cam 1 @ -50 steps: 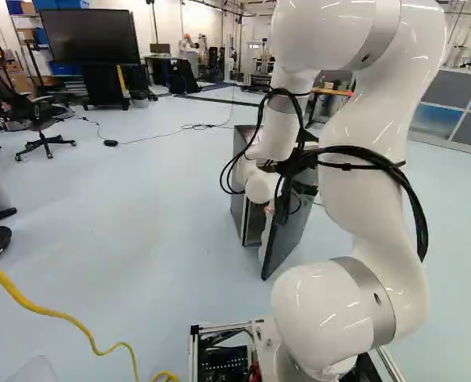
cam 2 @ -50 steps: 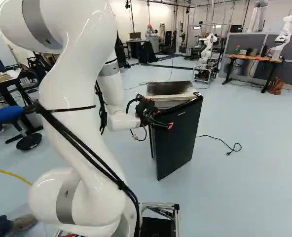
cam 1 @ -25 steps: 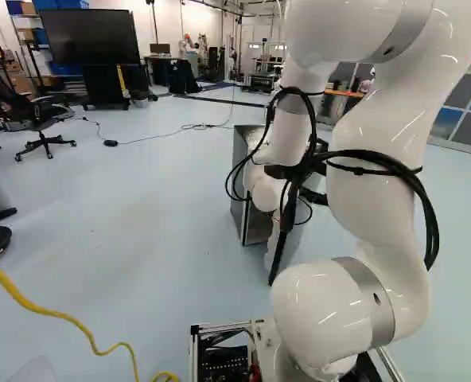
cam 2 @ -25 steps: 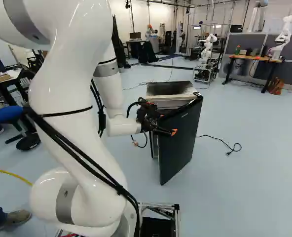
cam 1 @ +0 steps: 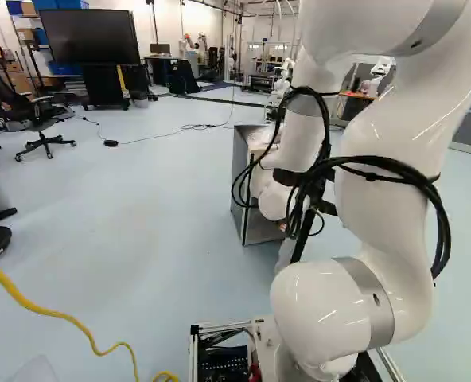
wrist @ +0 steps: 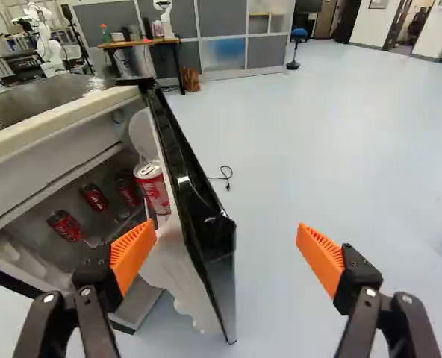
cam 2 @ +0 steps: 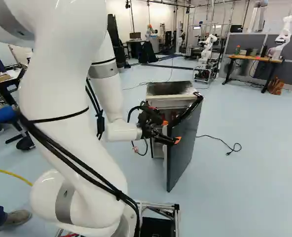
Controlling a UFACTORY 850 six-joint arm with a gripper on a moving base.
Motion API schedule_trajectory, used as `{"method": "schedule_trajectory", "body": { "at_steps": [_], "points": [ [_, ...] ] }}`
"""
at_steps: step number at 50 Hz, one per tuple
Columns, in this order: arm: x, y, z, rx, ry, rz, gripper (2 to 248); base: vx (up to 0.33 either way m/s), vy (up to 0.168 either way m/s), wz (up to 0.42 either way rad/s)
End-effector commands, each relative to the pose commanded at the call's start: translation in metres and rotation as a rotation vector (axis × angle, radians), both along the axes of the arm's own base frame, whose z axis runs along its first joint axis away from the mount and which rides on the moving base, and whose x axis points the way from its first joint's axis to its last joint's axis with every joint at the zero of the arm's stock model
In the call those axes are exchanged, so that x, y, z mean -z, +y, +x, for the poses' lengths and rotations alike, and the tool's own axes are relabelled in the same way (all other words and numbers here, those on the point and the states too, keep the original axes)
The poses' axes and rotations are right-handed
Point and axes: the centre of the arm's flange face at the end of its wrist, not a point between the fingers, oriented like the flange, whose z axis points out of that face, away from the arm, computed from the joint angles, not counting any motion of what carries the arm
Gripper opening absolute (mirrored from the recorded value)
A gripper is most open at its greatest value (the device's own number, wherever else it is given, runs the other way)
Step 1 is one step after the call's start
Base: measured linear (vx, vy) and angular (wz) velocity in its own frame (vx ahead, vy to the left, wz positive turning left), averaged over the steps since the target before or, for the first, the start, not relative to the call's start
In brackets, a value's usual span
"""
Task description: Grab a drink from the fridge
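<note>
Several red cans (wrist: 64,225) dim inside fridge (wrist: 53,123), partly hidden.

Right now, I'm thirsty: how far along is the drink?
Done: the fridge door stands open. In hand: the open gripper straddles the door, perhaps to swing it wider. Left: grasping and taking out a drink; red cans sit ungripped inside and in the door.

The fridge door (wrist: 195,205) stands open between the spread fingers of my gripper (cam 2: 171,132), its edge blocking a sideways sweep. A can (wrist: 154,190) at the door's inner face narrows that side. Between door and cabinet (wrist: 49,160), a gap lets me in toward more cans (wrist: 64,225); outside the door, I have room above the floor (wrist: 281,164).
</note>
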Motion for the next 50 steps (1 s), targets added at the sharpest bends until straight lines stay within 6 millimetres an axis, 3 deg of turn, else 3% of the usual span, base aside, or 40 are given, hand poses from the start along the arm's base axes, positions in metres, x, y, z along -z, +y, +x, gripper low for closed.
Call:
{"method": "schedule_trajectory", "body": {
  "at_steps": [24,50],
  "points": [
    [-0.001,-0.018,-0.036,0.097,0.017,0.002,247,0.0,0.0,0.0],
    [0.0,-0.06,-0.02,0.234,-0.003,0.001,247,0.0,0.0,0.0]
  ]
}}
